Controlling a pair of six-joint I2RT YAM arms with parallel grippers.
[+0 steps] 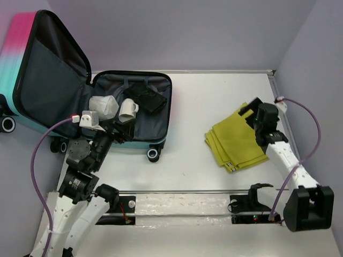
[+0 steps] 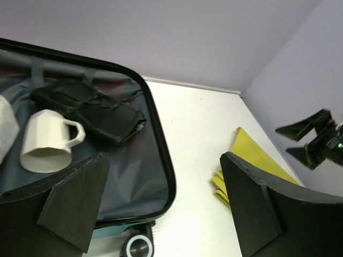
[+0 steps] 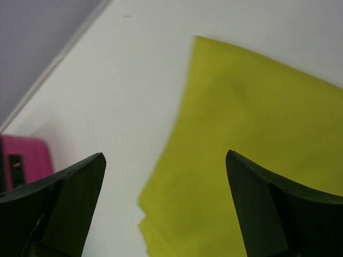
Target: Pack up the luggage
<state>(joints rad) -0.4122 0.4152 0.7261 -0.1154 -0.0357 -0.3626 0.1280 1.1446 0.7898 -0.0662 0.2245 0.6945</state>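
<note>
Obs.: the small hard-shell suitcase with a pink-to-teal shell, black trim and dark grey lining point(image 1: 53, 80) lay open at the far left of the white table point(image 1: 198, 160). Its lid stood propped up on the left and its base lay flat with the black wheels toward the near side. In the base we noted a white ceramic mug point(image 1: 127, 111) lying on its side, a folded black fabric pouch point(image 1: 146, 96) just to its far right, and a crumpled whitish translucent item point(image 1: 104, 106) to its left. The left gripper point(image 1: 122, 128) hovered over the near edge of the base; in its wrist view the fingers point(image 2: 75, 198) were spread wide with nothing between them. A folded yellow-green cloth point(image 1: 236, 140) lay on the right of the table, well apart from the suitcase. The right gripper point(image 1: 247, 108) hung over the cloth's far corner, jaws wide and empty; it did not touch the cloth point(image 3: 252, 134).
</note>
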